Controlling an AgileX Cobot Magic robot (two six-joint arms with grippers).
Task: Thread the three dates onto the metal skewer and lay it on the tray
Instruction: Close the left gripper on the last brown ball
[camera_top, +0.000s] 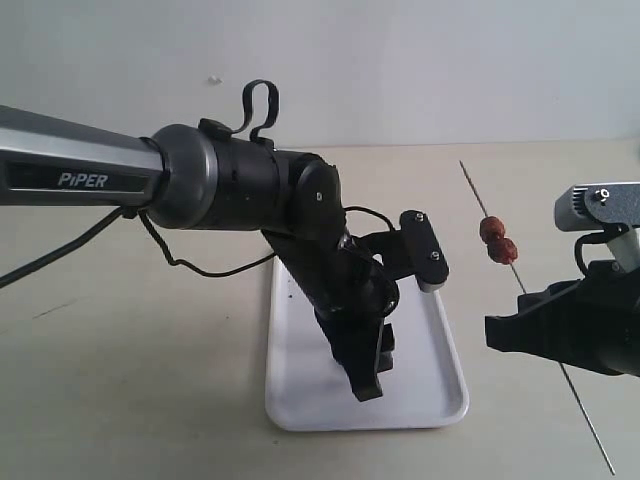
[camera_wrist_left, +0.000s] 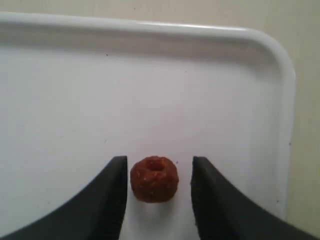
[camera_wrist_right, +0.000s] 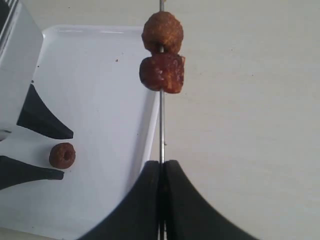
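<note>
1. The loose date lies flat on the tray, inside the rim, with its hole facing up.
2. The left gripper straddles it, jaws spread, 1 finger on each side. A thin gap shows on both sides, so nothing is gripped yet.
3. Just past the tray's right long edge, the other 2 dates sit on the skewer, touching each other.
4. The right gripper is clenched on the skewer's shaft, on the near side of those dates. The rod runs roughly along the tray's long side, and its bare tip pokes out beyond the dates.
5. My read: the right arm is the nearer one. The loose date lies across the tray's rim from the rod, so once pinched it has to lift and turn until its hole lines up with that far tip.
</note>
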